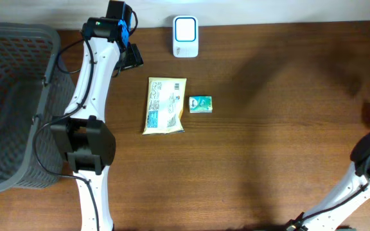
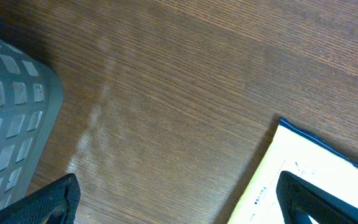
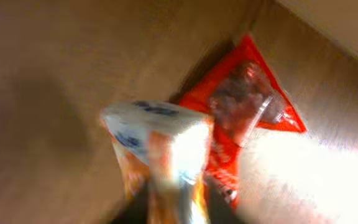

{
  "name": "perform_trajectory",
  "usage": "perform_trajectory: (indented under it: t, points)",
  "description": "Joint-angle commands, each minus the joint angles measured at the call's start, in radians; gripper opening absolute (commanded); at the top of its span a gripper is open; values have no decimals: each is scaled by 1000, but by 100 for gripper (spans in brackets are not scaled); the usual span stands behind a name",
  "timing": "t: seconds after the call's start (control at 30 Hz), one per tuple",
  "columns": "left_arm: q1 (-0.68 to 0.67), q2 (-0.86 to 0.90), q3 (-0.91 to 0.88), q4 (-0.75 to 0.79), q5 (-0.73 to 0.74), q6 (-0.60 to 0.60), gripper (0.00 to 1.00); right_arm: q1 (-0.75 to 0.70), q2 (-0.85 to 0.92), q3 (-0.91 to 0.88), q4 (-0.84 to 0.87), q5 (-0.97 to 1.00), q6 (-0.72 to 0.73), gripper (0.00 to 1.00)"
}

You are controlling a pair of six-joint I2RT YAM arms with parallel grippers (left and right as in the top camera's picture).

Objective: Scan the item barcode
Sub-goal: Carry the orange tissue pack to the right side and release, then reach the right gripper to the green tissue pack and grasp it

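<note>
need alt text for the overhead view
A yellow packet and a small green box lie side by side in the middle of a wooden table, with a white scanner at the far edge. A grey basket sits at the left beside the left arm; the right arm shows at the lower right.

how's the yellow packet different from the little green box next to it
The yellow packet is far larger than the green box. The packet is a flat pale pouch with printed text; the box is a small green block. Both lie on the table, side by side.
</note>
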Motion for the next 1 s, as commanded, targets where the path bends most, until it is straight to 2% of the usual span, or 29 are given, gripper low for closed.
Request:
perform_trajectory:
  t: [0.0, 0.1, 0.37, 0.53, 0.63, 0.73, 0.8, 0.9, 0.97]
  points:
    - [-4, -25, -2, -2, -11, -11, 99, -22, 0, -61, 39, -74, -40, 82]
    - [-5, -25, -2, -2, -11, -11, 99, -8, 0, -63, 45, -155, -81, 86]
    - [-4, -25, -2, -2, -11, -11, 99, 134, -11, -63, -23, -515, -85, 86]
    - [-4, -25, -2, -2, -11, -11, 99, 321, -11, -63, -169, -1012, -469, 86]
    - [-4, -25, -2, -2, -11, -11, 99, 459, -10, -66, -212, -997, -557, 86]
    - [-4, -25, -2, -2, -11, -11, 99, 619, -9, -93, -231, -969, -806, 87]
    - [-4, -25, -2, -2, -11, -11, 99, 734, 3, -105, -226, -867, -807, 86]
    - [-4, -25, -2, -2, -11, -11, 99, 863, 21, -105, -226, -712, -806, 75]
    - [-4, -25, -2, -2, -11, -11, 99, 970, 31, -105, -224, -537, -806, 75]
